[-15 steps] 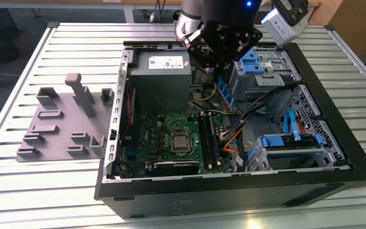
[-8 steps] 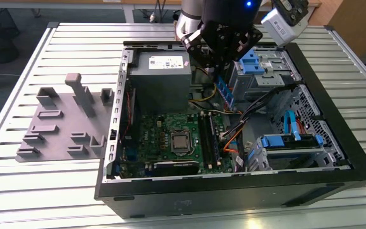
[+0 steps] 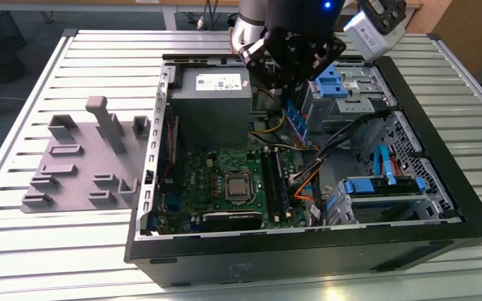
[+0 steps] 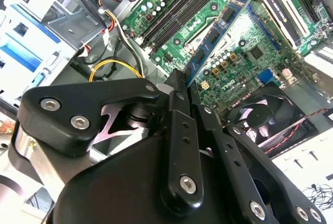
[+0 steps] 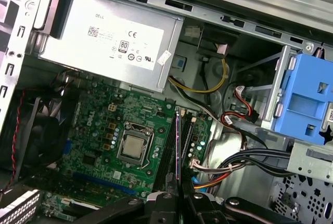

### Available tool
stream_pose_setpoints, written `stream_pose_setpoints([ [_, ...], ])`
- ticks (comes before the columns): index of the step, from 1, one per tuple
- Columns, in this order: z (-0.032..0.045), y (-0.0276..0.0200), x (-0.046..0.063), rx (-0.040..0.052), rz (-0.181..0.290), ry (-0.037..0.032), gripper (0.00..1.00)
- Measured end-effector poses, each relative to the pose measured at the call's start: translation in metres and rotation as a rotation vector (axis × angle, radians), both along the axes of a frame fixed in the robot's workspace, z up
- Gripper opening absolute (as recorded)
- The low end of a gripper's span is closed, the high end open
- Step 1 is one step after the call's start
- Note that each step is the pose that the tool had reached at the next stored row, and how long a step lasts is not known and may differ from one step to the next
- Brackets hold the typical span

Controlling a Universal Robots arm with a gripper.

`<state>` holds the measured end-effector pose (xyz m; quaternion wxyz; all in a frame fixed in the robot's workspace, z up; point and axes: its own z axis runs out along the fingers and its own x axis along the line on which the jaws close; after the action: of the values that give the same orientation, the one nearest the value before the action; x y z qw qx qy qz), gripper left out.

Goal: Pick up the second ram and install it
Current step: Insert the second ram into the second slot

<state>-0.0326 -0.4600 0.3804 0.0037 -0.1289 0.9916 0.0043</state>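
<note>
The gripper (image 3: 295,84) is glossy black, with rounded linkage arms joined by silver screws (image 4: 79,123). A blue light (image 3: 327,5) glows at 1 o'clock on the black wrist above it.

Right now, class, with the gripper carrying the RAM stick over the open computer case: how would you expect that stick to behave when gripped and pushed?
The second ram is a thin flat board that hangs straight from the gripper, so probably stiff and light. Its exposed black chips suggest fragility, so hard or twisting pushes over the motherboard seem risky.
</note>
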Motion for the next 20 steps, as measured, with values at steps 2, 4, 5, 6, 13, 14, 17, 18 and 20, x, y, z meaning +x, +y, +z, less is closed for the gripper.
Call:
stream_pose_setpoints([
  [2, 0.0, 0.0, 0.0, -0.0001, -0.003, 0.0, 0.14],
  [4, 0.0, 0.0, 0.0, -0.0001, -0.009, 0.0, 0.14],
  [5, 0.0, 0.0, 0.0, 0.0, -0.012, 0.0, 0.14],
  [6, 0.0, 0.0, 0.0, -0.0001, -0.017, 0.0, 0.14],
  [13, -0.0008, 0.0, 0.0, 0.0, -0.098, 0.0, 0.14],
  [14, -0.0011, 0.0, 0.0, 0.0, -0.116, 0.0, 0.14],
  [17, -0.0019, 0.0, 0.0, -0.0001, -0.167, 0.0, 0.14],
  [18, -0.002, 0.0, 0.0, -0.0002, -0.172, 0.0001, 0.14],
  [20, -0.0024, 0.0, 0.0, -0.0001, -0.173, 0.0001, 0.14],
])
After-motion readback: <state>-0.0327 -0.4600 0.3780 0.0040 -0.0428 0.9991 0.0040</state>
